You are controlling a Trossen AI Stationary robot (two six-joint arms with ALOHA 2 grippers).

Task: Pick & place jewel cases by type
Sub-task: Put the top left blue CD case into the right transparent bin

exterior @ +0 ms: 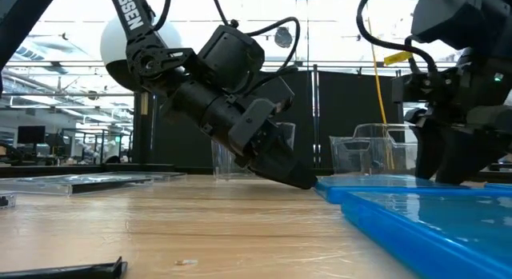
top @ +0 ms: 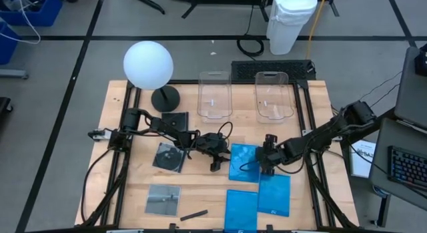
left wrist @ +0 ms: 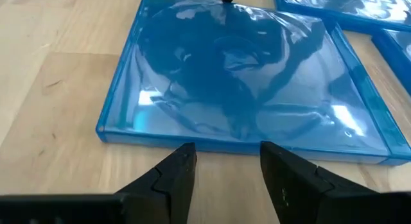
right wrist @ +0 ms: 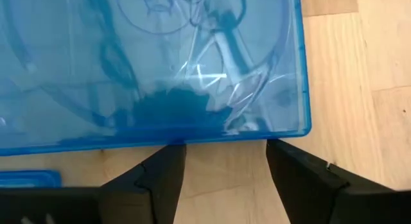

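Observation:
Three bright blue jewel cases lie flat right of centre: one in the middle, two nearer the front. Three dark grey jewel cases lie in a column to the left. My left gripper is low at the middle blue case's left edge. Its open fingers stop just short of that case. At the same case's right edge sits my right gripper, open too, facing the case's rim. Neither holds anything.
Two clear plastic tubs stand at the table's back. A lamp with a white ball stands back left. A small dark stick lies near the front edge. Bare wood shows between the two groups of cases.

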